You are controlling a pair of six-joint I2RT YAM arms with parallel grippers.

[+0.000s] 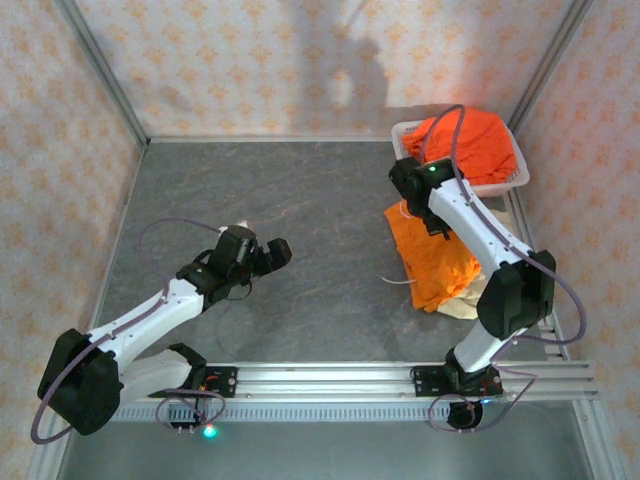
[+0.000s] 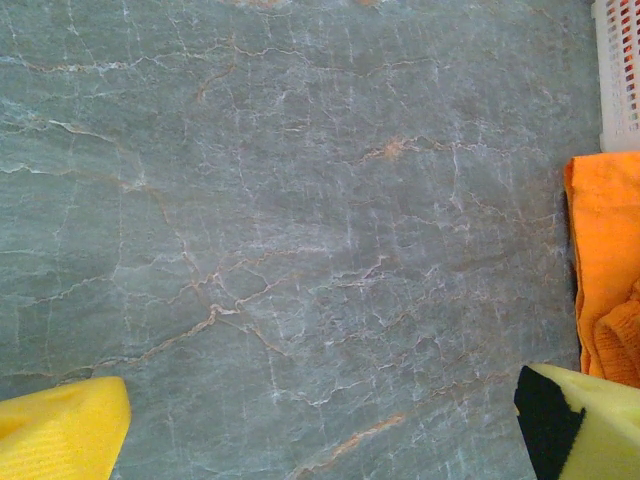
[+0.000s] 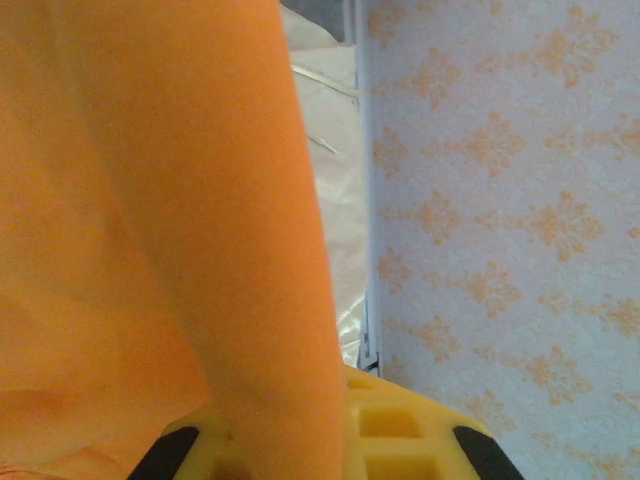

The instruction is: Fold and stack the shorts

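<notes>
Left arm (image 1: 150, 310): bent over bare desk (image 1: 330, 200); left fingers (image 2: 60, 435) spread wide.
Right arm (image 1: 480, 235): stretched forward; right fingers (image 3: 400, 430) clamp orange shorts (image 1: 430, 262).
Shorts: orange pair folded atop beige shorts (image 1: 466, 306), desk's right, beside basket (image 1: 515, 180).

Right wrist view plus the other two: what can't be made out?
- Right wrist: orange cloth hangs close in front; whether the right gripper grips it is unclear.
- Top external: beige shorts mostly buried under the folded orange shorts; fold state unreadable.
- Left wrist: basket cut by the right edge.
</notes>
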